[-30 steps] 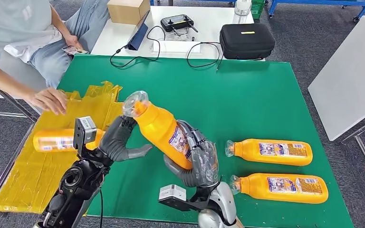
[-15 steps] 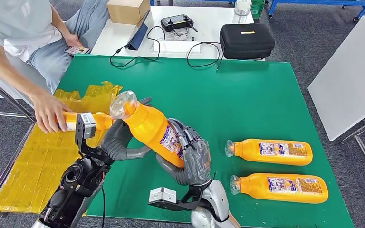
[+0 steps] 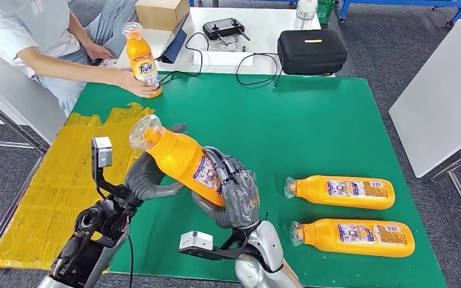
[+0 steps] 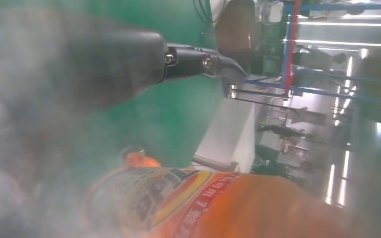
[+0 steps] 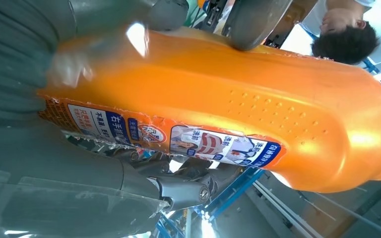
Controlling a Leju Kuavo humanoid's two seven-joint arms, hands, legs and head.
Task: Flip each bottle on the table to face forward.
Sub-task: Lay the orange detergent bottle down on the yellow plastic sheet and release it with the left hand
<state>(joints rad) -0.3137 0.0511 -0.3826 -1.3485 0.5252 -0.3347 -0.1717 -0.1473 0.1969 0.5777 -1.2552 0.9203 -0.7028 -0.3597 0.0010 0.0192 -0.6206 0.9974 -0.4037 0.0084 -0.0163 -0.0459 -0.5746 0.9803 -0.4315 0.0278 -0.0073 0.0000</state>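
1. The right hand [image 3: 237, 195] sits low in the centre of the head view, its fingers wrapped around the lower body of a bottle [image 3: 180, 159] that it holds tilted above the green table [image 3: 312, 120], cap end pointing to the upper left.
2. The left hand [image 3: 147, 177] is at the bottle's neck side; its fingers are spread open beside the bottle and do not grip it.
3. The bottle is orange plastic with a clear cap [image 3: 143, 129]. It looks stiff and smooth, likely slippery under hard fingers, and if full it would be fairly heavy. The broad body by the label seems the safest place to take hold; the neck is narrow and would twist easily.
4. Its label [image 5: 168, 136] in the right wrist view carries small Chinese print and pictures, too small to read; the left wrist view shows a blurred coloured label.
5. Two more bottles lie on their sides at the lower right of the table, one [image 3: 342, 192] above the other [image 3: 354, 237], caps to the left, labels facing up, the print unreadable.
6. At the upper left a person's hand [image 3: 129, 81] holds a fourth bottle [image 3: 143, 60] upright on the table edge; its label reads "Tide".
7. A yellow sheet [image 3: 54, 180] covers the left of the table.
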